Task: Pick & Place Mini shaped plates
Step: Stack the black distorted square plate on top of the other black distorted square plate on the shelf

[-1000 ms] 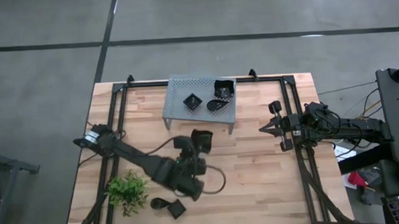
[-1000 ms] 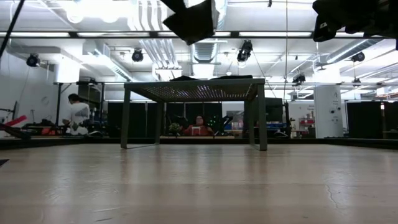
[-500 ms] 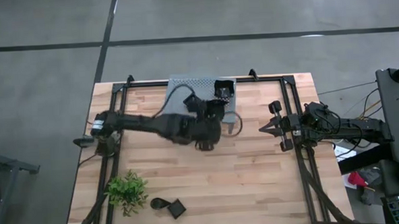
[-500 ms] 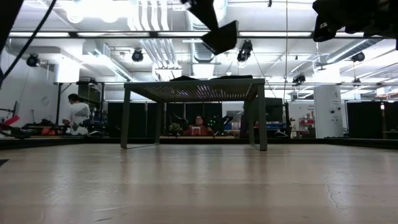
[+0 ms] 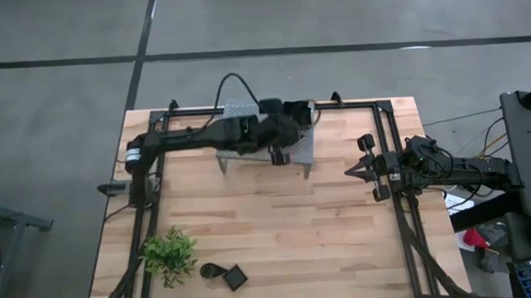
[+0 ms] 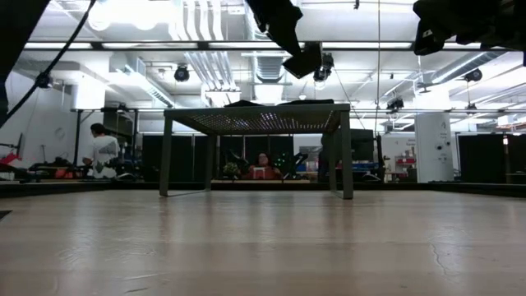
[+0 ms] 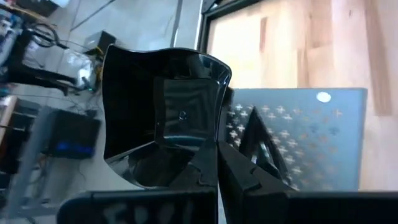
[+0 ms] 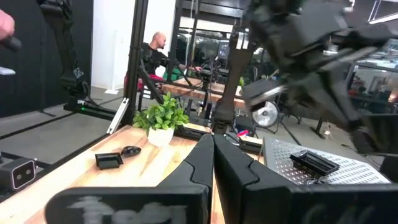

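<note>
Seemingly above rack (image 5: 246, 109) — left gripper (image 7: 217, 163) gripping plate (image 7: 163, 112).

My left gripper (image 5: 283, 139) hangs above the grey rack (image 5: 303, 151), pinching a square plate (image 7: 163, 118). Below it, another plate (image 5: 296, 114) fills the rack's far corner. Between it and my right gripper (image 5: 351, 171) — bare wood. In front of it, near the front edge, the plant (image 5: 169, 253) and two plates (image 5: 224, 274) crowd one corner.

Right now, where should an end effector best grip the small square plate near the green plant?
Probably pinch one raised rim of the square plate from above, on the side away from the teardrop plate: it lies flat and low on the table.
</note>
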You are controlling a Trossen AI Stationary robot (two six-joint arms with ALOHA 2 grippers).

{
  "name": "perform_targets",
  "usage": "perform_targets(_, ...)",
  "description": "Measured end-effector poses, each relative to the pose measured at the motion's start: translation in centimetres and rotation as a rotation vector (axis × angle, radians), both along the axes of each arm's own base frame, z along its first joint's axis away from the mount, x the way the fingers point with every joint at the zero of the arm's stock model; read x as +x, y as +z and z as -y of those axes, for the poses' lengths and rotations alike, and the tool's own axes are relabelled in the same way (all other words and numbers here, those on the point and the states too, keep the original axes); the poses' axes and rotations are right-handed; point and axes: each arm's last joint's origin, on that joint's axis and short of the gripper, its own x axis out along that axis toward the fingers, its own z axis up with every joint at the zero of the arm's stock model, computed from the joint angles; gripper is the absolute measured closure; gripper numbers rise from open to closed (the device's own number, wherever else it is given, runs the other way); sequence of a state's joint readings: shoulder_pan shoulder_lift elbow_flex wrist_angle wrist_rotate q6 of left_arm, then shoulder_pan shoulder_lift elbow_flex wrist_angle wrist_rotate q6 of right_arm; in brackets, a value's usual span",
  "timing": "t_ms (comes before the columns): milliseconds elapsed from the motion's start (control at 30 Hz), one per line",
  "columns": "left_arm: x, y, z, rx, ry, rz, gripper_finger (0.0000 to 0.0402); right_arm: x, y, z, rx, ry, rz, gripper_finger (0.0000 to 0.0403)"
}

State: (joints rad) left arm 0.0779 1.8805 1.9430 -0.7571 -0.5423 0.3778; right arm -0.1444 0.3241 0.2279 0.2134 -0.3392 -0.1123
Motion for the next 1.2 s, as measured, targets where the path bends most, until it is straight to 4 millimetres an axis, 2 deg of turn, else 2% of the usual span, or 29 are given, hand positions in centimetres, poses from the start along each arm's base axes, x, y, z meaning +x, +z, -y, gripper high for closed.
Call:
perform_targets(167,0.3,0.5,-2.8,-0.09,-0.063,0.095,0.0401,0.0,0.0,0.0,0.003,0.001,-0.001,0.0394)
perform_targets(367,0.4,0.2,-4.5,-0.078,-0.048,0.103,0.0401,0.0,0.0,0.0,0.004,0.001,-0.001,0.0394)
perform_targets(700,1.2,-1.9,-5.0,-0.099,-0.044,0.017,0.0402,0.0,0.0,0.0,0.001,0.001,0.0,0.0394)
perform_targets(1200,1.4,-2.4,-5.0,-0.126,-0.045,0.02,0.0401,0.0,0.0,0.0,0.004,0.001,-0.001,0.0394)
